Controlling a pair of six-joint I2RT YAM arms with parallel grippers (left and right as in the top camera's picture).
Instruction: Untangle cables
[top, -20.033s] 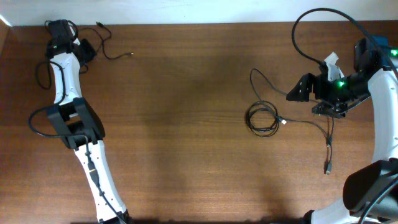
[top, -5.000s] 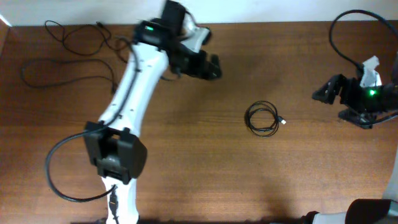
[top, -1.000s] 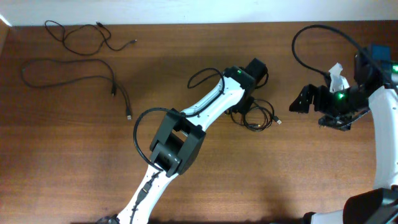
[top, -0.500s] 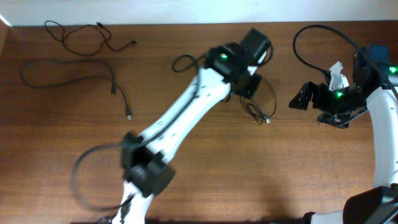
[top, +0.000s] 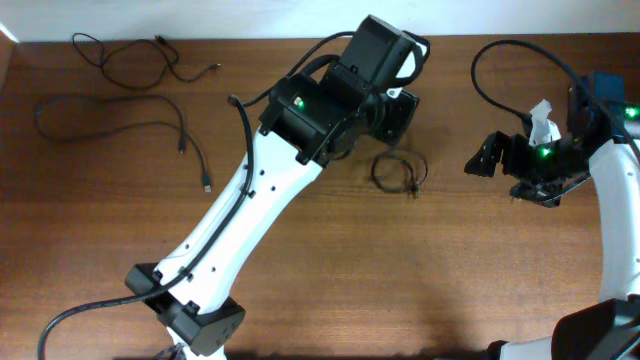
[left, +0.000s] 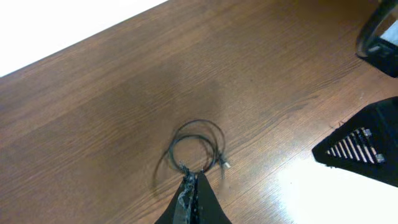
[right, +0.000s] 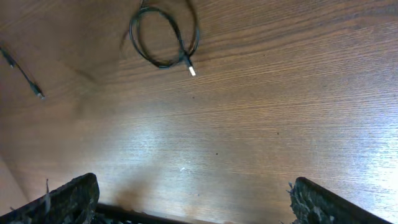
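The left gripper (left: 191, 185) is pinching shut on the near edge of the coiled cable (left: 198, 144). The coil's small loops are throwing a faint shadow on the brown surface (left: 93, 112), and its silvery plug is showing at the right. The right gripper (top: 488, 158) is standing wide and holding nothing, off to the coil's right. Well apart, toward the far left corner, the upper cable (top: 140, 58) and the lower cable (top: 120, 125) are lying spread out
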